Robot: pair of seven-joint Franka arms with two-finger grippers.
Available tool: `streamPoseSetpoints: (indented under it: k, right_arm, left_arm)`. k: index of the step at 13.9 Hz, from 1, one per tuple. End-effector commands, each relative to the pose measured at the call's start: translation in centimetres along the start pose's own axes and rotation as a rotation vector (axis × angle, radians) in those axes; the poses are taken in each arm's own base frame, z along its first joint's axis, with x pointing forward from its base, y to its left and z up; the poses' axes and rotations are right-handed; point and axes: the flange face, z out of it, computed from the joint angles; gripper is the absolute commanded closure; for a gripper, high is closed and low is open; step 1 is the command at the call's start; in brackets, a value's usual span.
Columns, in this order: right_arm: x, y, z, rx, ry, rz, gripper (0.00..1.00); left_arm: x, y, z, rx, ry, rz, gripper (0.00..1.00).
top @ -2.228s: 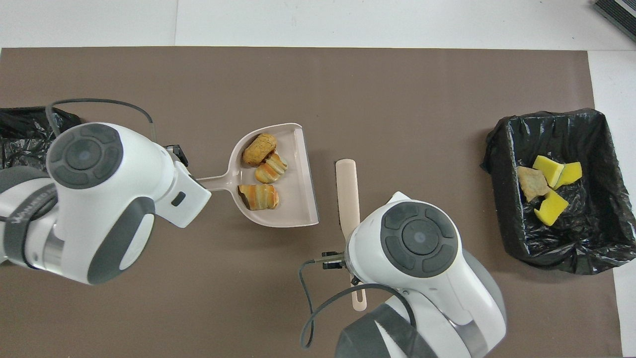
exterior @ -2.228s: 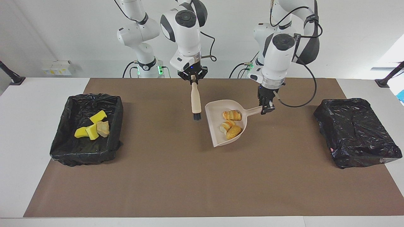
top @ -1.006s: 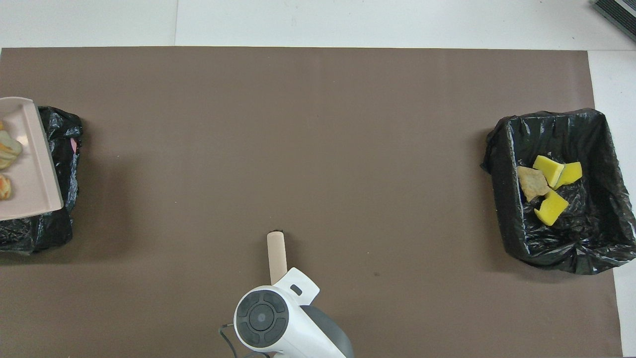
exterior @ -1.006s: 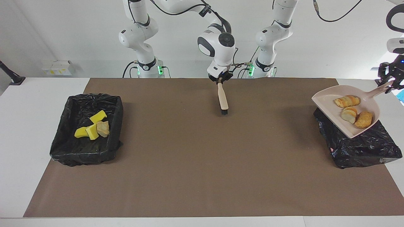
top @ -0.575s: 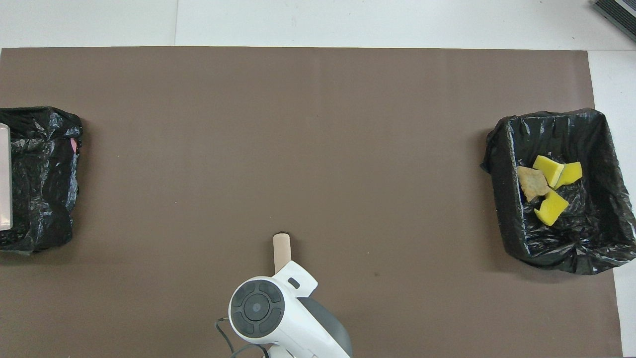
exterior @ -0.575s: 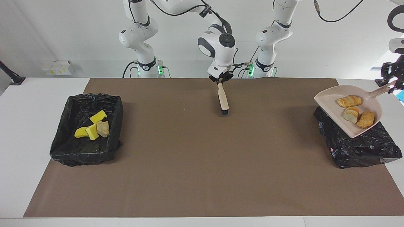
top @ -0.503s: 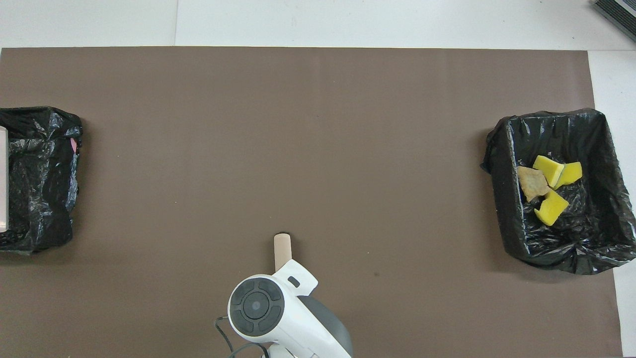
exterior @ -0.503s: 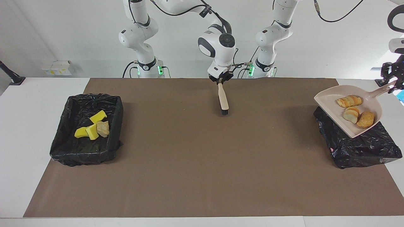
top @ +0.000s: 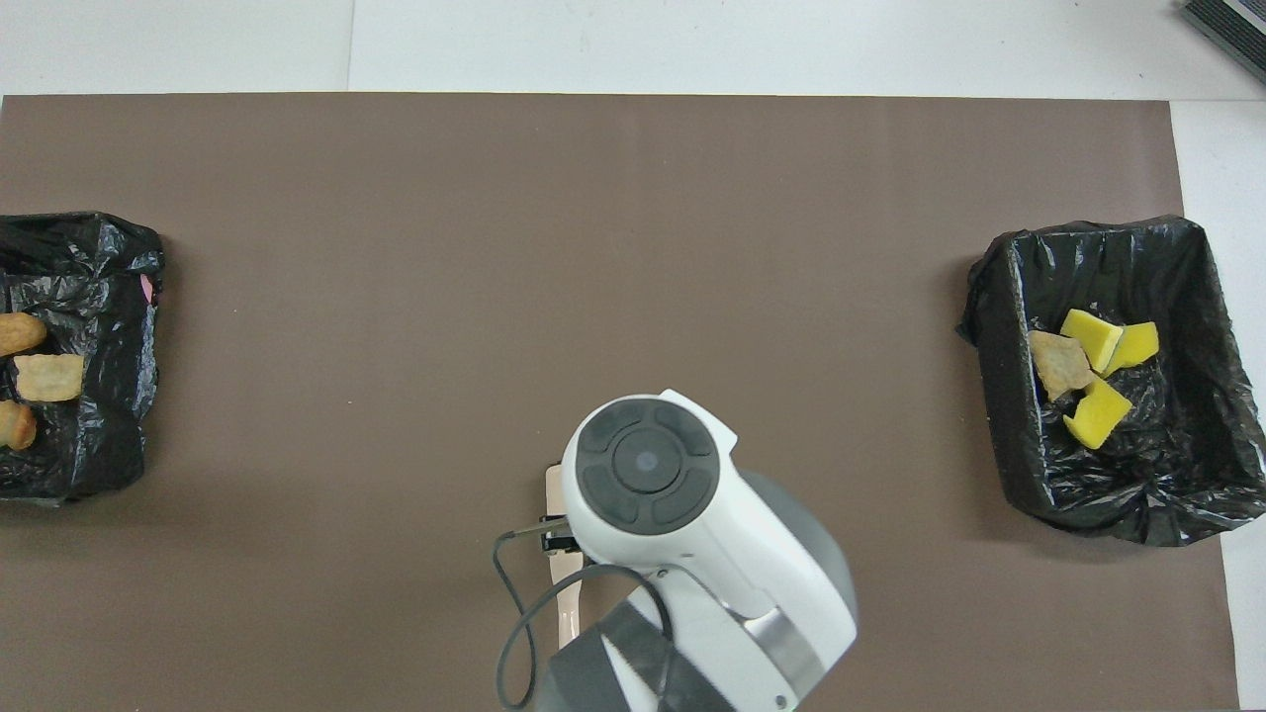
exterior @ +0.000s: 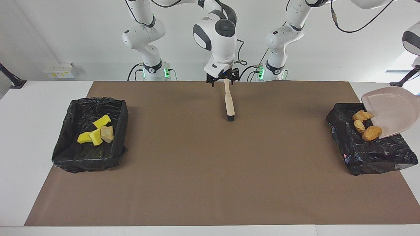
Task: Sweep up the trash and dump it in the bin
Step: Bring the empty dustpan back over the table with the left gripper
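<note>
The facing view alone shows the beige plastic dustpan [exterior: 392, 111], raised and tipped steeply with its smooth inner face turned to the camera, over the black-bagged bin [exterior: 370, 154] at the left arm's end of the counter [exterior: 32, 98]. Three tan-orange bread lumps [exterior: 371, 132], crusty and rounded, sit at its lower lip against the crinkled glossy liner. From overhead the dustpan is out of frame, and those lumps [top: 47, 376] lie on the bag inside that bin [top: 99, 297]. The left end effector still holds the dustpan. The right end effector [exterior: 222, 79] hangs over the top of the brush [exterior: 228, 101], a slim pale handle ending in short black bristles that lies on the matte brown mat [exterior: 197, 170] near the robots. It appears to be just above the handle's tip, but whether it is parted or clamped there cannot be told. Overhead, the arm's wrist hides most of the brush [top: 566, 583]. In the other lined bin [exterior: 98, 100], at the right arm's end, three bright yellow sponge pieces [exterior: 90, 136], wedge-cut and porous, rest beside one tan lump [exterior: 107, 133].
</note>
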Motion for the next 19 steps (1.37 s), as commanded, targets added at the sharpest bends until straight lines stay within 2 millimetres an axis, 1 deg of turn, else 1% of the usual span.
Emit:
streamPoseSetpoints:
  k: [1,2,3,4,5,6,7,8,10,12,13,15,16,17,18,19]
  right_arm:
    - [1.9,4.2,-3.9,-0.038,0.024,-0.074,0.00]
    - [2.7,6.6,-5.6,-0.044,0.034,-0.108,0.00]
    - [3.5,9.2,-6.9,-0.050,0.043,-0.142,0.00]
    - [4.3,12.1,-7.6,-0.059,0.048,-0.164,0.00]
    - [4.7,15.1,-8.7,-0.066,0.066,-0.179,0.00]
    - [5.2,18.0,-9.3,-0.090,0.075,-0.195,0.00]
    - [5.6,20.4,-9.6,-0.123,0.077,-0.217,0.00]
    - [5.9,22.6,-9.9,-0.145,0.079,-0.238,0.00]
    - [6.4,26.4,-10.7,-0.143,0.098,-0.241,0.00]
    - [6.6,30.3,-11.2,-0.141,0.111,-0.190,0.00]
    - [6.6,32.2,-11.3,-0.137,0.119,-0.154,0.00]
    - [6.8,34.8,-12.4,-0.135,0.174,-0.098,0.00]
    - [6.7,35.9,-12.5,-0.129,0.178,-0.049,0.00]
    - [6.5,36.6,-12.7,-0.117,0.183,-0.013,0.00]
    - [5.5,37.5,-13.5,-0.107,0.196,0.025,0.00]
    - [4.5,38.0,-14.2,-0.098,0.202,0.068,0.00]
  left_arm:
    - [-1.4,0.1,-1.7,0.011,-0.078,0.007,1.00]
    - [-1.9,-0.1,-2.5,0.015,-0.095,0.005,1.00]
    - [-2.2,-0.3,-3.8,0.030,-0.104,-0.004,1.00]
    - [-2.2,-0.5,-4.9,0.052,-0.095,-0.019,1.00]
    - [-1.9,-0.6,-6.3,0.080,-0.072,-0.059,1.00]
    - [-0.1,-1.9,-7.9,0.090,-0.033,-0.076,1.00]
    - [1.1,-2.8,-9.5,0.088,-0.007,-0.110,1.00]
    - [2.8,-4.0,-11.5,0.098,0.021,-0.158,1.00]
    - [6.0,-5.2,-13.6,0.094,0.149,-0.281,1.00]
    - [9.6,-6.1,-16.2,0.064,0.235,-0.392,1.00]
    - [12.1,-6.6,-17.7,0.030,0.277,-0.459,1.00]
    - [17.3,-7.2,-20.3,-0.039,0.361,-0.618,1.00]
    - [19.7,-7.2,-21.7,-0.071,0.395,-0.673,1.00]
    - [22.1,-7.1,-22.7,-0.102,0.427,-0.722,1.00]
    - [25.4,-7.1,-24.1,-0.132,0.462,-0.787,1.00]
    - [29.0,-7.3,-25.6,-0.164,0.476,-0.861,1.00]
